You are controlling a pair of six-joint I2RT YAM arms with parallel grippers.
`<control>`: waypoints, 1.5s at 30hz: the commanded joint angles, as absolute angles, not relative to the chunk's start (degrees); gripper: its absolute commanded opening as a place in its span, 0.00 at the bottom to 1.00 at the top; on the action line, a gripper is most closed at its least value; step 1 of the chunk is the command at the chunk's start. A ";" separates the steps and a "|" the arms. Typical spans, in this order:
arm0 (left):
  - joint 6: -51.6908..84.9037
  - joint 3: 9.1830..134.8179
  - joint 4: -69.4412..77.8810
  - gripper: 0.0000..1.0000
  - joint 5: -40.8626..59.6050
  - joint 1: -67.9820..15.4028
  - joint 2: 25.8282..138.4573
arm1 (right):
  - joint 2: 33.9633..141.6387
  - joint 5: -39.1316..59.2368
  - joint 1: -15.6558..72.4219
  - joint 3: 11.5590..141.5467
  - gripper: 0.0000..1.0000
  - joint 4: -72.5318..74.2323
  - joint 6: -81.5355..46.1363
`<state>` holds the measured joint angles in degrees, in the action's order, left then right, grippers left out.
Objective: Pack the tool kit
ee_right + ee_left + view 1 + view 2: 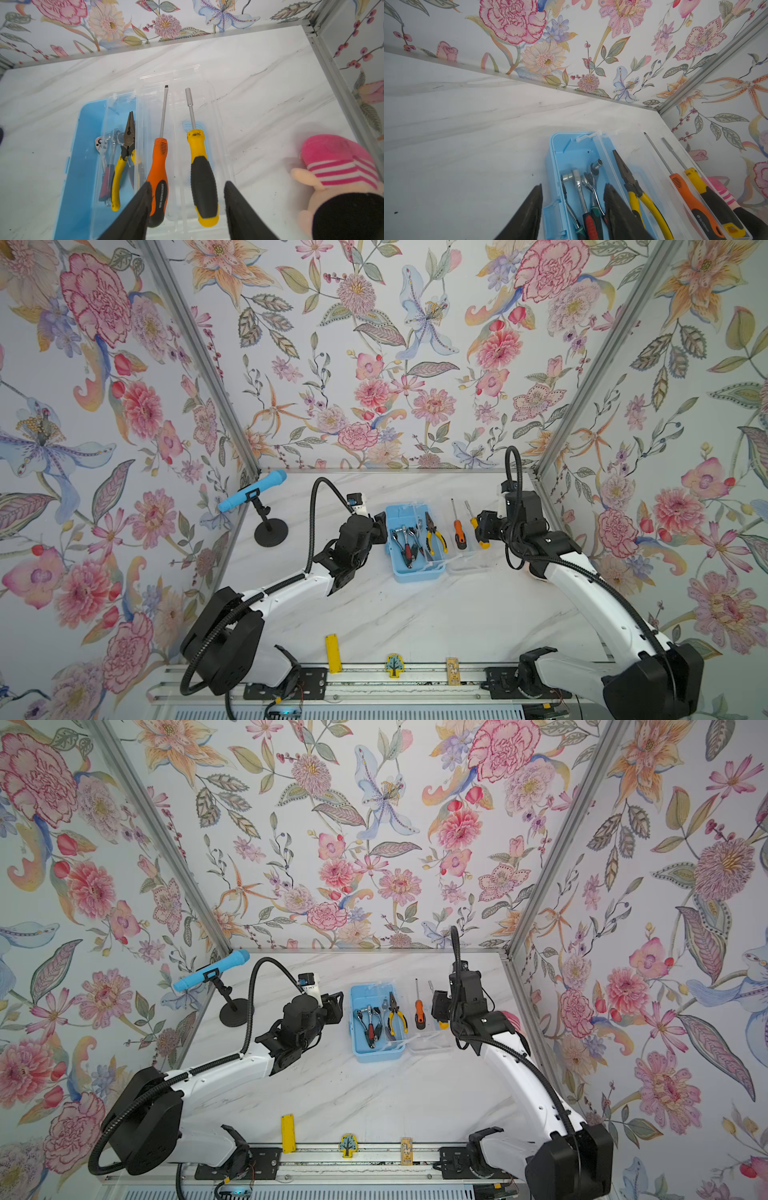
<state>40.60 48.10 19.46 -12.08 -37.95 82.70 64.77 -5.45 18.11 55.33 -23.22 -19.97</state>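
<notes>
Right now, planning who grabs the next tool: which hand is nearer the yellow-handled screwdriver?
Right. The right hand hovers at the yellow-handled screwdriver; the left hand is on the far side of the blue box.

Blue microphone (252, 490), pink plush (336, 164), yellow bar (333, 653)

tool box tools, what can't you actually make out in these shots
- ratchet wrenches: handle ends cut off by the left wrist view's lower edge.
- yellow screwdriver: handle mostly behind the right gripper in both top views.
- plush toy: cut off by the right wrist view's edge; face unseen.
</notes>
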 commanded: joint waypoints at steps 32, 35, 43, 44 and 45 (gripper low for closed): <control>38.85 64.54 18.07 0.49 4.79 -30.76 111.25 | 62.89 4.17 4.16 30.58 0.34 -11.09 -34.52; 39.53 64.54 18.84 0.45 5.61 -30.67 112.05 | 67.29 5.29 4.04 30.67 0.33 -5.68 -34.16; 39.29 63.81 19.60 0.36 6.11 -30.69 112.22 | 74.91 5.35 4.22 32.15 0.26 -1.22 -34.33; 39.21 63.90 19.68 0.34 6.32 -30.68 112.53 | 75.50 4.74 4.14 32.17 0.23 -0.93 -34.15; 39.29 64.05 19.73 0.32 6.33 -30.67 112.72 | 75.95 4.46 4.13 32.16 0.19 -0.50 -34.02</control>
<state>39.66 63.09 18.90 5.61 -31.18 111.42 74.65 5.37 4.36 31.16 -2.61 -34.35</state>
